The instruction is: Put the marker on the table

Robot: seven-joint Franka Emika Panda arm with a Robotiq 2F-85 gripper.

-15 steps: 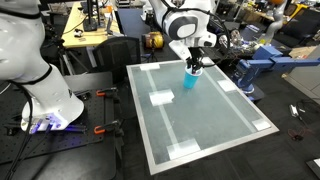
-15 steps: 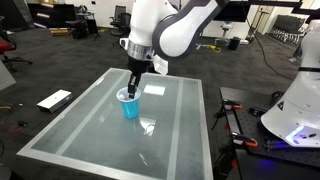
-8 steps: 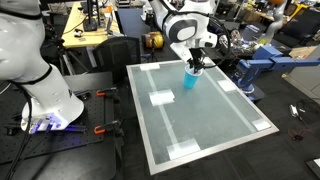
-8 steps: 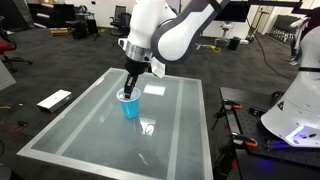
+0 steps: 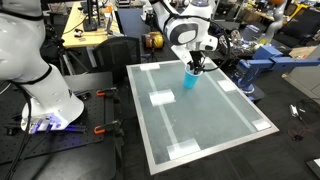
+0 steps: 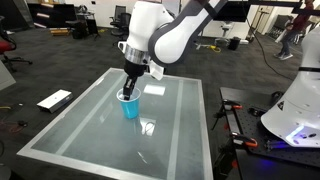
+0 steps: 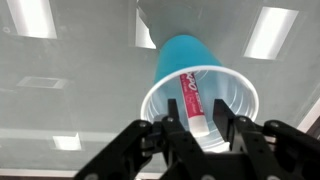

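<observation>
A light-blue cup (image 5: 190, 80) stands upright on the pale grey-green counter (image 5: 205, 130), and everything else can be placed from it. The marker (image 7: 192, 98) is inside the cup. In the wrist view it is a red-pink stick leaning against the cup's inner wall, its lower end down by the cup's bottom and its upper end up near the rim. In both exterior views the marker is too small to make out.

The claw (image 7: 203, 130) hangs straight above the cup's mouth, pointing down, with its dark fingers (image 7: 172, 132) at the rim. One finger stands on each side of the marker's upper end with a gap between them. The pads do not press on the marker but only flank it.

In an exterior view the claw (image 6: 129, 90) meets the top of the cup (image 6: 129, 106). A ceiling light's white reflection shows on the counter (image 6: 90, 135) just beside the cup, on the side away from the camera.
</observation>
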